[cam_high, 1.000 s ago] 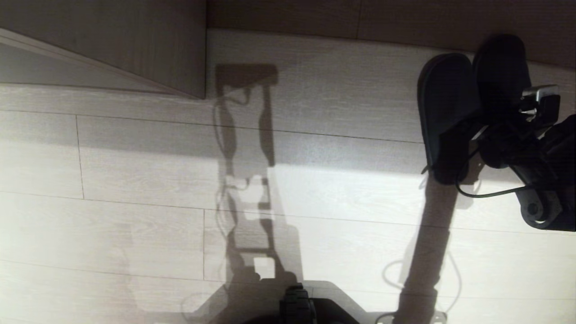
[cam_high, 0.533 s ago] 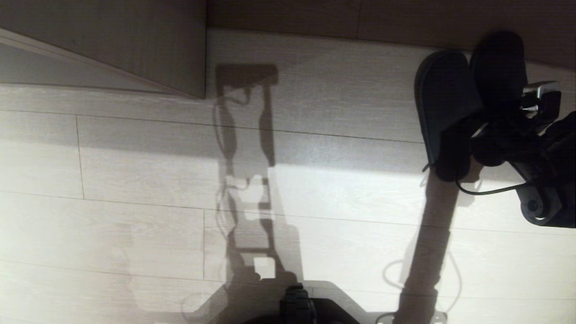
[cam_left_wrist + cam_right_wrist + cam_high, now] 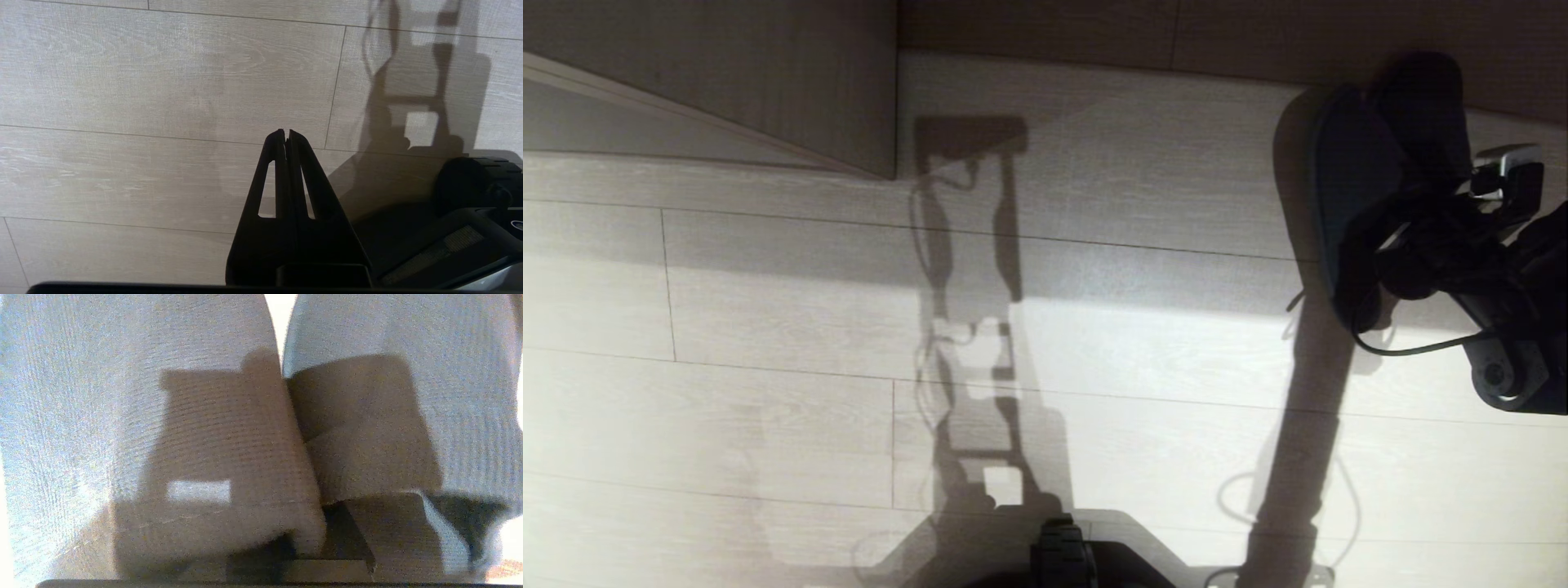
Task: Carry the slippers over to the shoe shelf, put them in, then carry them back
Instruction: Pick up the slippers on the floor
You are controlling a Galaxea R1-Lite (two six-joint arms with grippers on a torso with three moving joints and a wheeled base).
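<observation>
Slippers (image 3: 1347,188) on the floor (image 3: 768,392) well away from the shoe shelf (image 3: 768,73), pressed side by side, near one tipped on edge. Right gripper (image 3: 1372,269) clamped tight on both at the heel end; left gripper (image 3: 286,136) closed, empty. Risk: thin pinch, far slipper could slide out on lift.

No legible text, label or number anywhere.

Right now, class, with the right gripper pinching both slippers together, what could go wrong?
1. The right gripper holds the slippers only near one end; the free end may sag or slip out.
2. One slipper could slide against the other and drop.
</observation>
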